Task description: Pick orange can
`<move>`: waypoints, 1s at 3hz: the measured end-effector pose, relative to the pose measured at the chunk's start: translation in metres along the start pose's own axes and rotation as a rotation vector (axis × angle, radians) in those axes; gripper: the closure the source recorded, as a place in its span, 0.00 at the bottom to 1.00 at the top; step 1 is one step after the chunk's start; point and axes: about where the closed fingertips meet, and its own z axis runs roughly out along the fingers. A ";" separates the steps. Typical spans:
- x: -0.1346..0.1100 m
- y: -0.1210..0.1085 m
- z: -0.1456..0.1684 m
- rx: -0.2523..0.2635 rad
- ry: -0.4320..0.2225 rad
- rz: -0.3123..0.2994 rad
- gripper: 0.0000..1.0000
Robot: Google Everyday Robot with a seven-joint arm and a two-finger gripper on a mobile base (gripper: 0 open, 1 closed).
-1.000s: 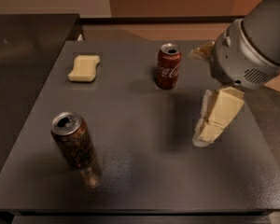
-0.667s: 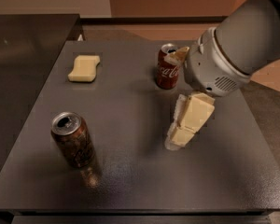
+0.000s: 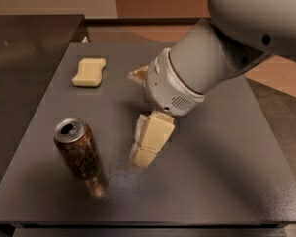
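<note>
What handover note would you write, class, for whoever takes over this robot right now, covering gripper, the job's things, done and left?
Dark brownish-orange drink can: upright near the front left of the dark grey table.
Gripper: low over the table, to the picture's right of the can, apart from it, holding nothing.
Done: can not yet picked.
Left: probably move the gripper to the can, grasp it, lift.

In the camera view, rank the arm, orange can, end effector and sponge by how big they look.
1. Arm, by far, though nearest the camera.
2. Orange can and end effector, hanging just right of the can: about alike.
3. Sponge, smallest, but farthest back, so unsure.
</note>
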 end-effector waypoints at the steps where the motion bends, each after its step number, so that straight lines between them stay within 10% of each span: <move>1: -0.017 0.014 0.035 -0.076 -0.017 -0.037 0.00; 3: -0.047 0.024 0.080 -0.173 -0.050 -0.077 0.04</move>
